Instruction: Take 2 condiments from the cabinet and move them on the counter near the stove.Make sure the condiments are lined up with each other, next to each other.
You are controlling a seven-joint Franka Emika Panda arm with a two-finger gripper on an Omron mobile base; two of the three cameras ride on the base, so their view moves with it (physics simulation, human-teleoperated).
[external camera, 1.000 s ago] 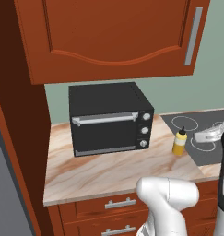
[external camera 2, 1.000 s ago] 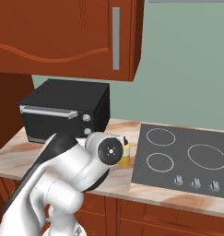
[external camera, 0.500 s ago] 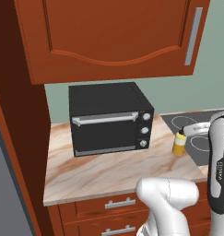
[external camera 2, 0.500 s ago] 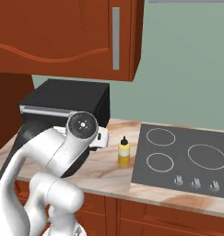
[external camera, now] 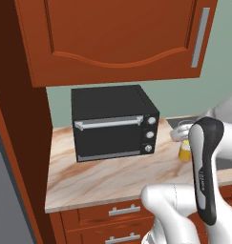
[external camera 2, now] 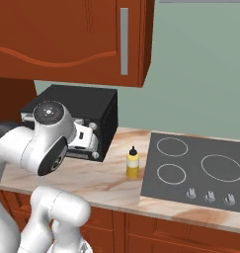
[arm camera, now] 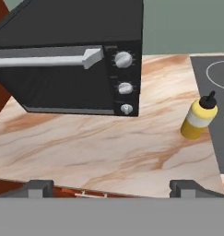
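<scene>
Yellow squeeze bottle with a black pointed nozzle stands upright on the beige-pink marble-patterned countertop with brown veins, just beside the left edge of the flat dark grey cooktop with white ring burner markings, between that cooktop and the black boxy toaster oven with a silver bar handle and three round knobs. In the left base view the bottle is partly hidden behind the white arm; only its lower yellow body is visible there. In the hand view the bottle appears tilted, at the counter's right side next to the cooktop edge; the tilt belongs to the camera's downward-looking perspective. The two-finger gripper shows its two dark finger tips at the bottom of the hand view, spread wide apart, with nothing between them; bare counter lies ahead of it, the toaster oven above. It is well apart from the bottle. The reddish-brown wooden wall cabinet with a long vertical silver bar handle hangs above the toaster oven, door closed in both base views. Reddish-brown base drawers with small silver pulls sit under the counter.
</scene>
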